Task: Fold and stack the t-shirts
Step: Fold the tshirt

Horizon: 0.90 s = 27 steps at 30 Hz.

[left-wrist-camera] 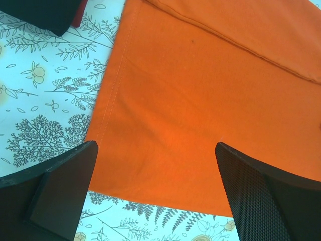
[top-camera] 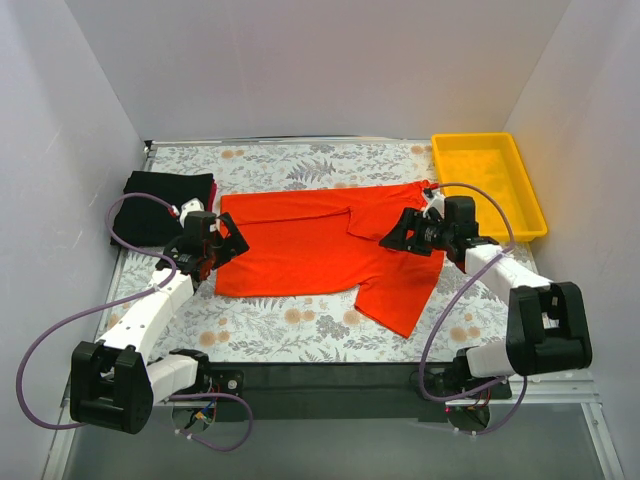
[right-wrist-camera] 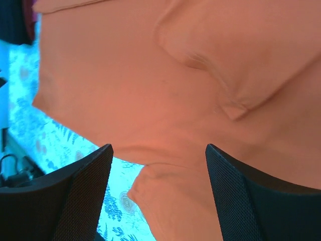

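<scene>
1. Desk [top-camera: 300,330]: flat top under a pale sheet printed with ferns and flowers, filling the middle of the top view. It looks low-friction, so cloth will probably slide if dragged.
2. Orange-red t-shirt [top-camera: 320,250]: centre of frame, spread flat. A flap is already folded over along its upper edge and one part trails toward the lower right. Thin, limp knit with a stitched hem along its left edge.
3. Yellow tray [top-camera: 490,185]: upper right, rigid plastic, rectangular, just beside the shirt's right end. Not involved.
4. Folded black t-shirt [top-camera: 165,200]: upper left, a compact pad with a dark red one [left-wrist-camera: 77,19] showing at its edge. Judged to be the stack site.
5. Left end effector [top-camera: 228,246]: jaws fully spread, holding nothing, above the shirt's left hem, about halfway down.
6. Right end effector [top-camera: 392,236]: jaws apart over a puckered crease near the shirt's right side. No cloth is visibly pinched.
7. Step in hand (judgement): taking hold for the next fold.
   - Pinch right at the edges, catching every layer.
   - Lift both sides level and low.
   - Keep the cloth taut between the arms so the crease lands straight.
   - Smooth the pucker under the right jaws first.
</scene>
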Available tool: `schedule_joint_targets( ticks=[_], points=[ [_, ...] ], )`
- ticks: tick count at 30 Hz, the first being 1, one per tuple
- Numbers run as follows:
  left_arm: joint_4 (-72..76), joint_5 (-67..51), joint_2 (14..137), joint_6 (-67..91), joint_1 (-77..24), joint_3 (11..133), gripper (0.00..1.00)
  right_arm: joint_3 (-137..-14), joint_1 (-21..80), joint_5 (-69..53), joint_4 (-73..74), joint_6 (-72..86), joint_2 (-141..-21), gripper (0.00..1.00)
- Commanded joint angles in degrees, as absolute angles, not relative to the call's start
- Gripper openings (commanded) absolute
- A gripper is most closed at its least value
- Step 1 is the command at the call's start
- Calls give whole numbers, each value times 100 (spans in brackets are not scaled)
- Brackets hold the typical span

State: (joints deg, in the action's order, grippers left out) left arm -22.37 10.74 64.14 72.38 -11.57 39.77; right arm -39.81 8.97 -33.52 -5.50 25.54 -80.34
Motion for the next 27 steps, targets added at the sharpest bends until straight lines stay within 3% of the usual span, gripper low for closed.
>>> schedule_joint_targets(
  ticks=[1,6,14,24,27],
  points=[
    [-2512,1239,6354,7426,-1151,4034,98,-4499,888,-1840,1298,1697,-7533,68],
    [-3839,2091,6556,8112,-1073,4359,95,-4351,765,-784,2555,1801,-6831,66],
    [-4430,2022,6846,8578,-580,4298,90,-3832,492,-756,3023,1942,-6188,59],
    [-4044,1389,7594,8798,-562,3885,71,-4034,413,-686,3032,1872,-6442,59],
    [-3903,1301,7655,8798,-563,3832,61,-4017,396,-659,2989,1837,-6539,59]
  ],
)
